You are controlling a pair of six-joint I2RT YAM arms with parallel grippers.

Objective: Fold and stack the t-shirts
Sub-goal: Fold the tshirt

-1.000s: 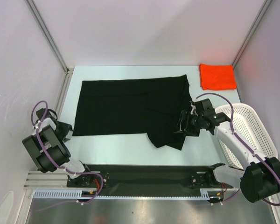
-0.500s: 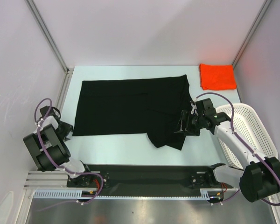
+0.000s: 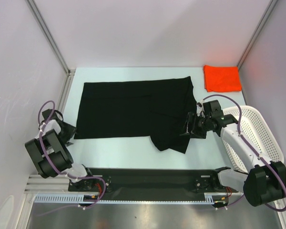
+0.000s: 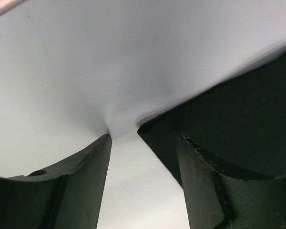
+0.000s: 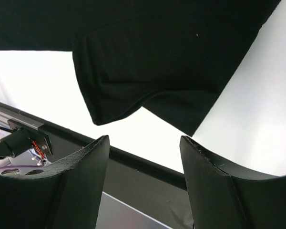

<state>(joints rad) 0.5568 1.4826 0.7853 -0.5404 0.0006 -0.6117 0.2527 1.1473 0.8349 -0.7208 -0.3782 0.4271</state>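
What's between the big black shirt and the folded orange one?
Only bare pale table between the black cloth t-shirt and the orange-red t-shirt, top view.

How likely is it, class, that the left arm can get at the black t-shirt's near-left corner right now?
Probably yes: the left end effector sits open right beside a corner of the black t-shirt, with nothing visible in the way.

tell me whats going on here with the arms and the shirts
Two robot arms are partway through folding a large black cloth t-shirt spread on the white table. The left arm has its jaws open at the shirt's near left corner; the right arm has its open over the right edge, gripping nothing. A bright orange-red cloth shirt lies folded in the far right corner, a white mesh plastic basket nearer on the right.
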